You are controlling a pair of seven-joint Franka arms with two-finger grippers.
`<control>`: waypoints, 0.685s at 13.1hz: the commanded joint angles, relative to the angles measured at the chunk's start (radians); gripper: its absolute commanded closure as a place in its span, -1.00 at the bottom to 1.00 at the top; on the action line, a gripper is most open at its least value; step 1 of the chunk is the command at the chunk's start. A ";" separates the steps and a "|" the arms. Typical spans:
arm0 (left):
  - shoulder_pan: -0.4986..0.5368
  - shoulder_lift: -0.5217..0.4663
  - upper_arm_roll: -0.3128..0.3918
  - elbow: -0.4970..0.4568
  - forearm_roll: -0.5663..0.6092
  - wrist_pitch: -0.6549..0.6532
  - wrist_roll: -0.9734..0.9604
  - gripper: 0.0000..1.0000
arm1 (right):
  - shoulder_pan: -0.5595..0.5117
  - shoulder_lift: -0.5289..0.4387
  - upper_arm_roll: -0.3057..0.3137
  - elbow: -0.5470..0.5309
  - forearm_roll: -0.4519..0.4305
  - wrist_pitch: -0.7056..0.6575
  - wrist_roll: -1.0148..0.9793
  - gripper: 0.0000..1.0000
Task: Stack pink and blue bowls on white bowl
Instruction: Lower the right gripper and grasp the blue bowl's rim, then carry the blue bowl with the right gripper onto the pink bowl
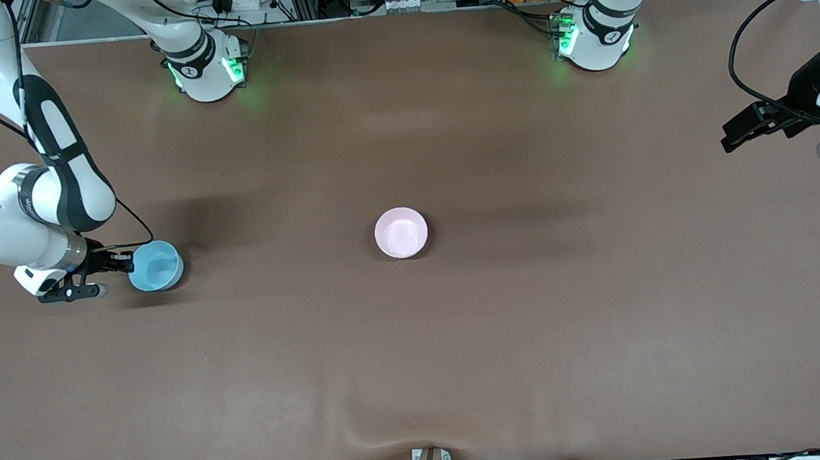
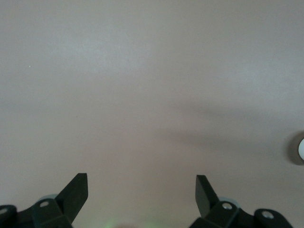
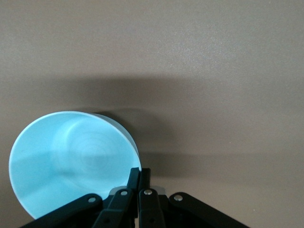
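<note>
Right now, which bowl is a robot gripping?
The blue bowl, at the right arm's end of the table, its rim pinched. The pink bowl sits on the white bowl mid-table.

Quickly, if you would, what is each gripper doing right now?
Left gripper: open, holding nothing, waiting above the table.
Right gripper: shut on the blue bowl rim.

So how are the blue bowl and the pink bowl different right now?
The blue bowl is pinched at its rim by the right gripper; the pink bowl stands on the white bowl, held by no gripper. The blue bowl is toward the right arm's end of the table; the pink bowl sits mid-table. Both are small, round, upright and look the same size. The left gripper waits open.
</note>
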 commanded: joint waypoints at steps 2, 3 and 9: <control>0.015 -0.021 0.002 -0.035 -0.018 0.006 0.018 -1.00 | -0.011 -0.015 0.015 0.005 0.020 -0.038 -0.016 1.00; 0.015 -0.019 0.002 -0.038 -0.018 0.009 0.018 -1.00 | -0.003 -0.023 0.017 0.025 0.052 -0.092 -0.013 1.00; 0.015 -0.021 0.002 -0.055 -0.018 0.022 0.018 -1.00 | 0.061 -0.055 0.021 0.150 0.181 -0.360 0.108 1.00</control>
